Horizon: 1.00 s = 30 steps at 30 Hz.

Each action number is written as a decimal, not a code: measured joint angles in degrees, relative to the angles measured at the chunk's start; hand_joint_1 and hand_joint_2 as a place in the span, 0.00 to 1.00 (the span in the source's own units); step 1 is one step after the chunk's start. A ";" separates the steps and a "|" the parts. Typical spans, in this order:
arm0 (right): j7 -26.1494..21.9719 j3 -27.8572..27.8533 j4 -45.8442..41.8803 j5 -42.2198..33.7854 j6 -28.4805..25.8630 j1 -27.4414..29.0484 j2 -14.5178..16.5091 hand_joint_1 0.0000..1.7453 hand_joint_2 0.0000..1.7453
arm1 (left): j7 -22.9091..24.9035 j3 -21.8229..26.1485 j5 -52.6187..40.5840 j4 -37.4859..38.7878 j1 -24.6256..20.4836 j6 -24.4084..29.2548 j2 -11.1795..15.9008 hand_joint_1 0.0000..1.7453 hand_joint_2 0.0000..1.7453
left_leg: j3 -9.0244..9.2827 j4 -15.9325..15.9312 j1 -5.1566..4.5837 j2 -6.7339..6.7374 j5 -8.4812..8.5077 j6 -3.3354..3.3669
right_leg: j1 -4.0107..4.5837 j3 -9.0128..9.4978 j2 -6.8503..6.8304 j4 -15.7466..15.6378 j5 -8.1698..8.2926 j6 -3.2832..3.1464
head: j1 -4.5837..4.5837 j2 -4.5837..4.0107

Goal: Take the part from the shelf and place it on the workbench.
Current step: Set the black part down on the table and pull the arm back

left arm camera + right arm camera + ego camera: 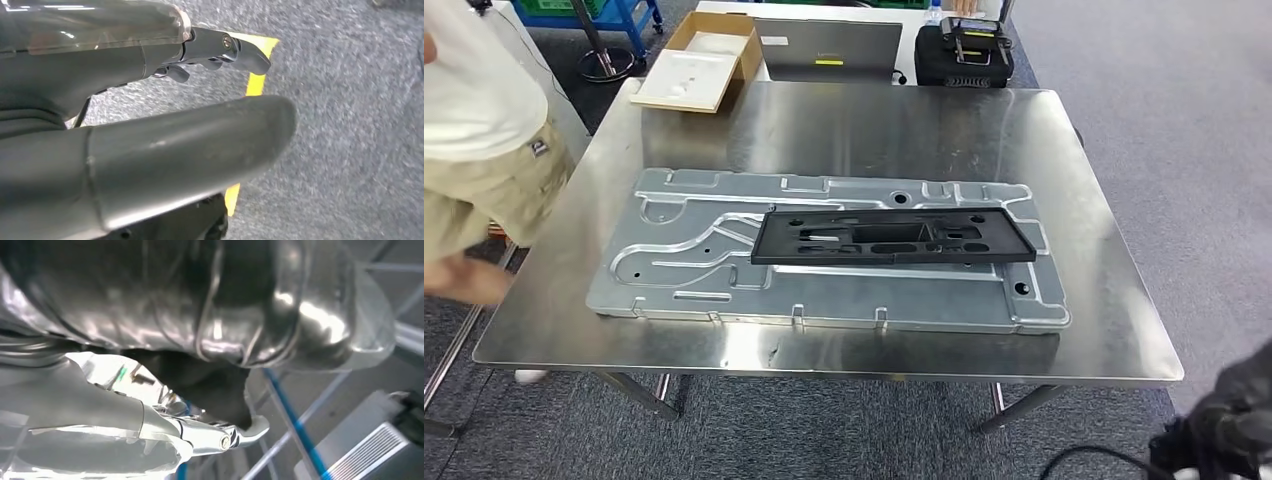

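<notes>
The black plastic part (892, 237), a long flat panel with cut-outs, lies flat on a large stamped silver metal plate (704, 270) on the steel workbench (844, 120). No hand touches it. In the left wrist view my left hand (200, 85) hangs over grey carpet, its thumb and fingers apart and nothing in it. My right hand (200, 425) in the right wrist view has its fingers (245, 432) stretched out, and I make out nothing in its grasp. The ceiling with its beams and a blue pipe shows behind it.
A person (484, 150) in a white shirt and khaki shorts stands at the workbench's left edge. A laptop (829, 48), a cardboard box with white foam (699, 65) and a black case (964, 50) sit at the back. Yellow floor tape (257, 75) runs under my left hand.
</notes>
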 joint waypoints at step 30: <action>8.53 -57.12 65.51 59.14 -0.57 -4.43 15.51 0.00 0.50 | 1.32 5.29 3.47 0.00 0.36 2.70 -1.07 0.00 0.00 | 5.57 -2.68 -0.14 0.63 -2.53 0.41 | 0.21 -0.54 -0.04 -3.38 2.75 0.20 | 0.02 0.00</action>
